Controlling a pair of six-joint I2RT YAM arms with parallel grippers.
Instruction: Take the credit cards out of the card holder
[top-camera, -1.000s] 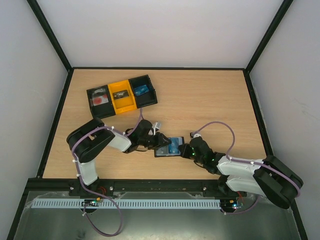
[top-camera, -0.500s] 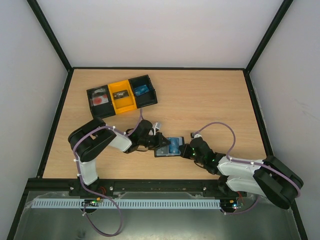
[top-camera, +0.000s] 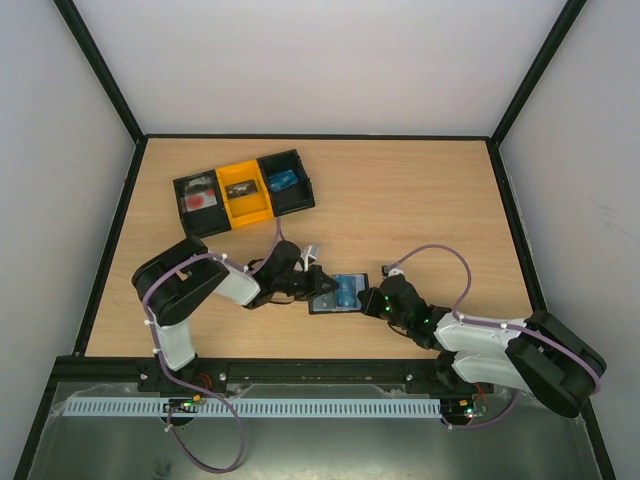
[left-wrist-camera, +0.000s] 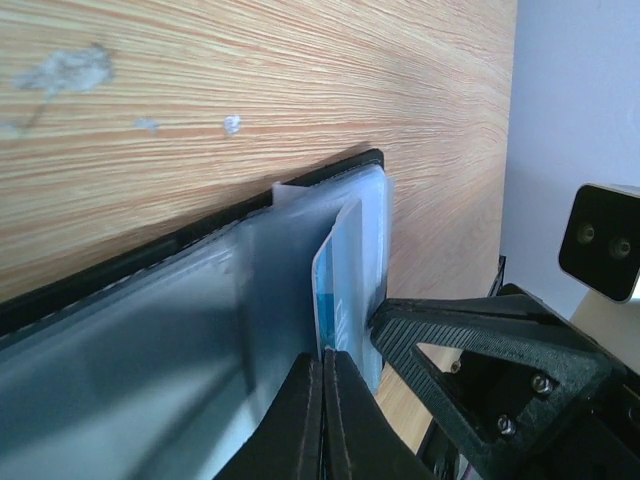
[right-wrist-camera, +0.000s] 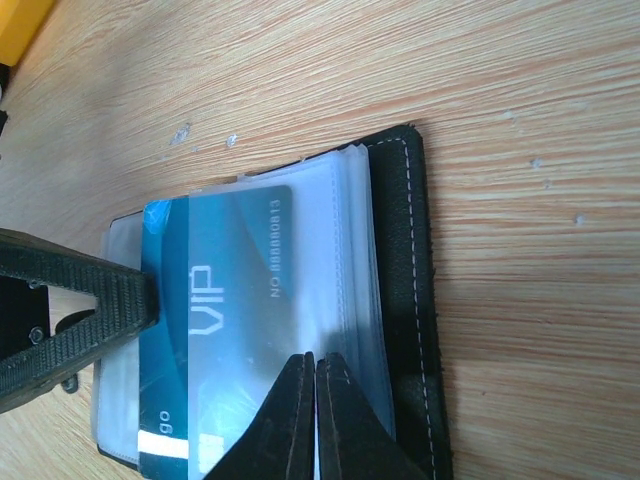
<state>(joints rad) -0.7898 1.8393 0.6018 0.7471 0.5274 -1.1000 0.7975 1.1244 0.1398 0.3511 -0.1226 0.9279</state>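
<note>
While left jaws clench an edge of the blue plastic credit card (right-wrist-camera: 215, 300) (probably stiff, slick, light), shut right jaws press down on the sleeves of the black folding card holder (right-wrist-camera: 410, 280).

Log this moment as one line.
phase: card extraction | left gripper: jaws shut on credit card | right gripper: jaws shut, resting on card holder | status: card not yet out

Robotics lab cell indicated: wooden table (top-camera: 420, 200) boxed by plain white panels (top-camera: 300, 60) and black frame bars (top-camera: 98, 70); left arm (top-camera: 185, 290) and right arm (top-camera: 500, 345) bolted at near rail (top-camera: 320, 372).
</note>
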